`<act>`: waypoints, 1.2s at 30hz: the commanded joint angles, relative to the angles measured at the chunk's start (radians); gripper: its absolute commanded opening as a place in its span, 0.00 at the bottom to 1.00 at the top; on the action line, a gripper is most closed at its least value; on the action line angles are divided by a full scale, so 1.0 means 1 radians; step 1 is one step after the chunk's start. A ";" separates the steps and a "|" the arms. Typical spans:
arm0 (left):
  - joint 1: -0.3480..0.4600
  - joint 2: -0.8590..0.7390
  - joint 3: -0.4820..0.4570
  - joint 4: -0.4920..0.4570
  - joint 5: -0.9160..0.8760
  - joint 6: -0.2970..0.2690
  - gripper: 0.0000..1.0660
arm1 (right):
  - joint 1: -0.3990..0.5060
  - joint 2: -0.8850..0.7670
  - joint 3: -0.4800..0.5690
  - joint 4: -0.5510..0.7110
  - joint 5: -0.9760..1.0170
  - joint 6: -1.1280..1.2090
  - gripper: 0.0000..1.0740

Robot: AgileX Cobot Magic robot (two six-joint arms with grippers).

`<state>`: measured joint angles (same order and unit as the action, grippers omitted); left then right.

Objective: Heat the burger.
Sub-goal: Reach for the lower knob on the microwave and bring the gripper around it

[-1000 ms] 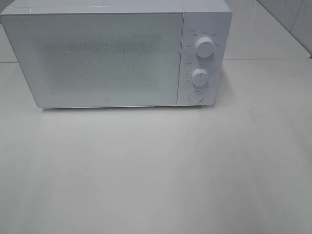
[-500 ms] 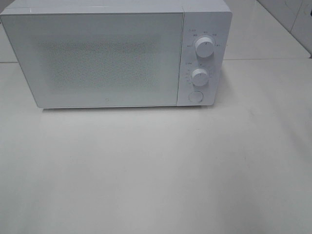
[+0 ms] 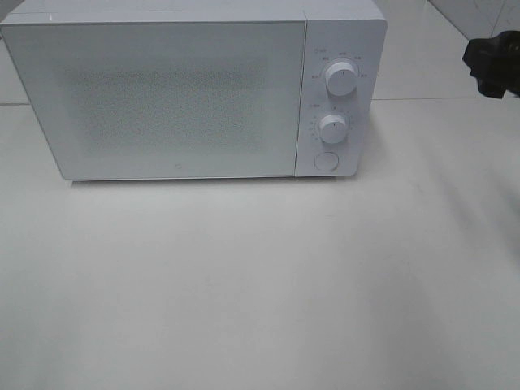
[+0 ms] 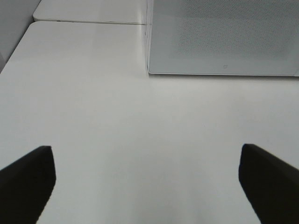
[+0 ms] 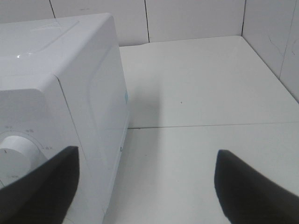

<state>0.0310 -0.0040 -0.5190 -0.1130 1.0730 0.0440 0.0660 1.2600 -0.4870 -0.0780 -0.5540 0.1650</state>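
At far right edge, newly in shot: right arm (image 3: 494,65), level with microwave (image 3: 345,32) dials. Right pincer (image 5: 147,150) splayed, gripping nothing; left pincer (image 4: 145,149) likewise released over tabletop (image 3: 260,284). Burger nowhere visible, door (image 3: 162,106) shut; probably heading for the knobs.

microwave (image 3: 345,28) inside: hidden behind shut door (image 3: 162,97) | dial labels (image 3: 343,55): too small to read | right arm (image 3: 493,61): cut by right edge | left gripper (image 4: 147,184) fingers (image 4: 28,182): cut by frame
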 commanded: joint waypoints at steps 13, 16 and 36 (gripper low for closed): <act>0.001 -0.019 0.003 -0.001 -0.005 0.001 0.94 | 0.027 0.041 0.209 0.252 -0.391 -0.229 0.71; 0.001 -0.019 0.003 -0.001 -0.005 0.001 0.94 | 0.103 0.067 0.248 0.355 -0.483 -0.316 0.71; 0.001 -0.019 0.003 -0.001 -0.005 0.001 0.94 | 0.622 0.347 0.235 0.881 -0.766 -0.434 0.71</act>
<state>0.0310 -0.0040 -0.5190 -0.1130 1.0730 0.0440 0.6460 1.5840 -0.2270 0.7480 -1.2020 -0.2620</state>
